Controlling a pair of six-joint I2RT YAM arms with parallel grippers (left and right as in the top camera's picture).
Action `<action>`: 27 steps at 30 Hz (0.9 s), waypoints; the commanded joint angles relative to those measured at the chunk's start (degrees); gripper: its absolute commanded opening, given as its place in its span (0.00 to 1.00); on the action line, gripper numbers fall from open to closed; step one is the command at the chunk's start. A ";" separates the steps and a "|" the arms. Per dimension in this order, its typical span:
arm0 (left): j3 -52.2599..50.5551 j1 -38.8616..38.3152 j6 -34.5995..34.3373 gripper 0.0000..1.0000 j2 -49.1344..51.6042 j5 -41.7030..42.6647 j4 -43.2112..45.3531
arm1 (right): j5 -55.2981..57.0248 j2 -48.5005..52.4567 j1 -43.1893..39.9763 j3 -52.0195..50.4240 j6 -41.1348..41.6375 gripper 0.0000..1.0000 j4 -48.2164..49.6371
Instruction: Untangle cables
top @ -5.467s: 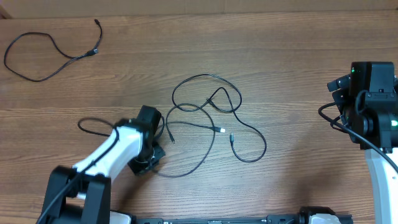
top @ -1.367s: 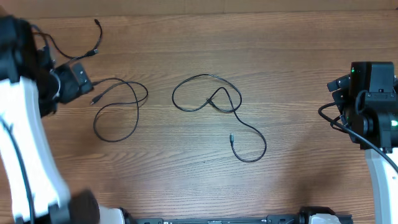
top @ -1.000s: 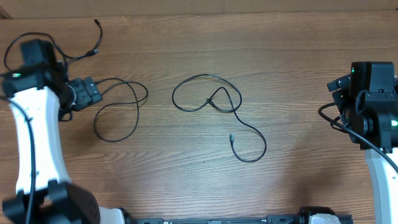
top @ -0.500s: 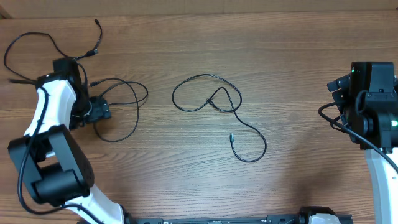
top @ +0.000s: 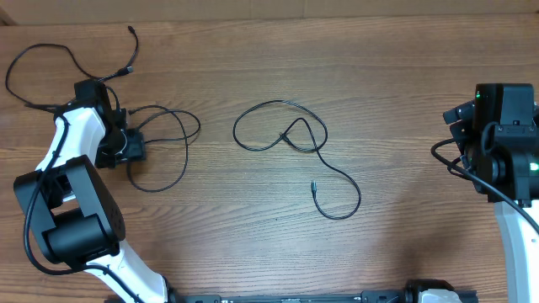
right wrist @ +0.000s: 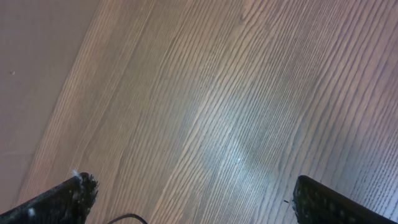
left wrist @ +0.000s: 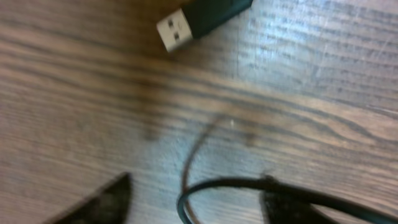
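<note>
The three thin black flexible cords lay on the brown wood-grain table [top: 404, 67]. One sat at the far edge toward ten o'clock [top: 135, 50], one looped at nine o'clock [top: 157, 191], and one sprawled mid-table [top: 278, 102].

They looked light, limp and slick, likely to drag or spring when tugged. The stiffer silver-tipped black plug [left wrist: 186, 25] seemed the surest hold.

The left gripper [left wrist: 193, 199] straddled a bend of the nine o'clock cord, its jaws apart and not clamping it. The right gripper [right wrist: 193, 193], at three o'clock, gaped wide over bare wood and held nothing.

Bare table stretched from twelve through three to six o'clock. The ten o'clock cord lay close to the table's edge, so pulls there looked risky.
</note>
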 commanded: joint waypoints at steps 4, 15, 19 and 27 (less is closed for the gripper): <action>-3.37 0.33 0.70 0.67 0.66 3.93 3.80 | 0.85 -0.15 -0.15 0.42 -0.20 1.00 0.31; -6.58 0.33 0.66 0.29 0.66 3.96 7.32 | 0.85 -0.15 -0.15 0.42 -0.20 1.00 0.31; -5.05 0.33 -0.87 0.04 0.61 3.96 6.19 | 0.85 -0.15 -0.15 0.42 -0.20 1.00 0.31; 10.16 0.33 -7.61 0.04 -1.55 -0.11 -7.82 | 0.85 -0.15 -0.15 0.42 -0.20 1.00 0.31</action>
